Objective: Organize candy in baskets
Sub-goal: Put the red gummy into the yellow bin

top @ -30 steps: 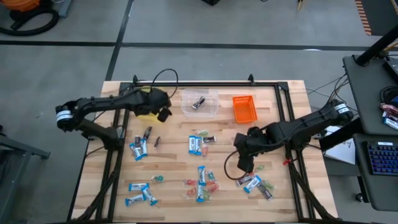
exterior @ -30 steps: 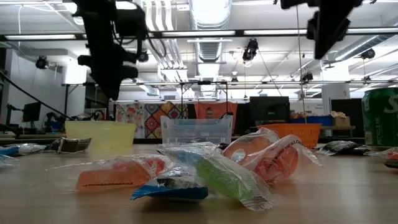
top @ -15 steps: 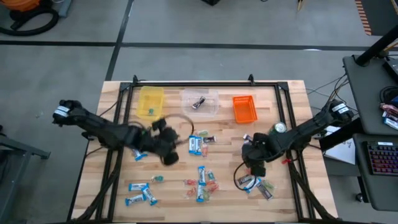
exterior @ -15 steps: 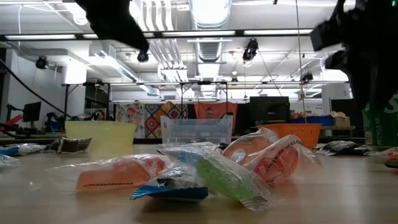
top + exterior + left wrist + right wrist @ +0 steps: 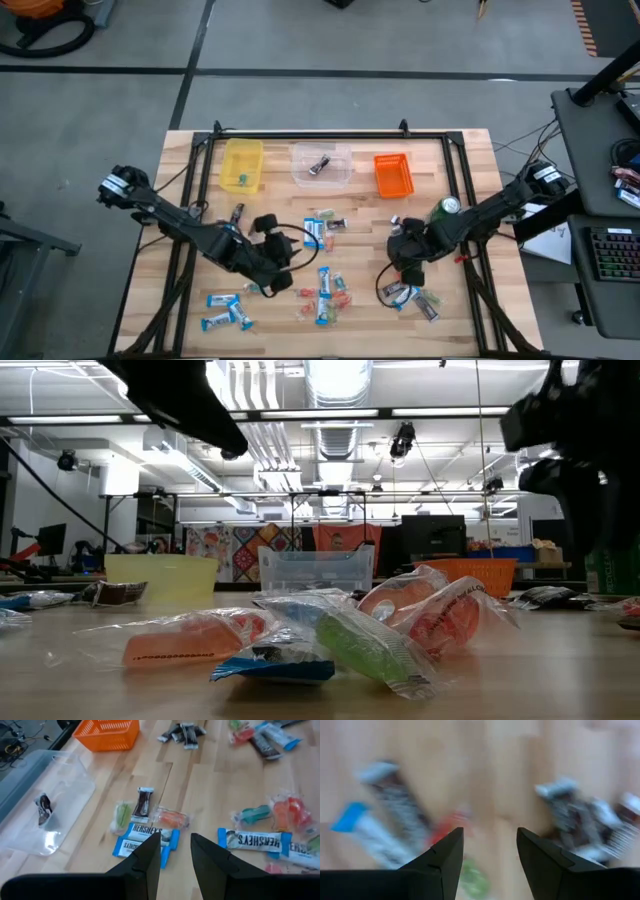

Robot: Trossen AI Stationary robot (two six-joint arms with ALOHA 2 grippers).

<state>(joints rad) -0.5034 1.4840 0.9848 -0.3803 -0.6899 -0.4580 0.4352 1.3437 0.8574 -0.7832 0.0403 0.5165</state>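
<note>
Three baskets stand along the far side: yellow [image 5: 242, 165] with a small green piece, clear [image 5: 321, 165] with a dark piece [image 5: 44, 808], orange [image 5: 393, 175]. Candy lies loose on the wood: blue-and-white bars [image 5: 144, 838], red, orange and green pieces [image 5: 335, 295], and a cluster at the near right [image 5: 412, 296]. My left gripper [image 5: 175, 842] hangs open over the table's middle [image 5: 283, 262], just short of the bars, with nothing between its fingers. My right gripper [image 5: 490, 837] is open, pointing down above the near-right cluster [image 5: 405, 262].
A green can [image 5: 447, 207] stands upright just right of my right gripper. A black frame [image 5: 330, 133] runs along the table's far edge and down both sides. More bars lie at the near left [image 5: 225, 310]. Cables trail below both grippers.
My left gripper has swung from over the yellow basket toward the table's near side and middle, turning as it went; it now hangs by the central candy. My right gripper has come down toward the near-right candy cluster.
</note>
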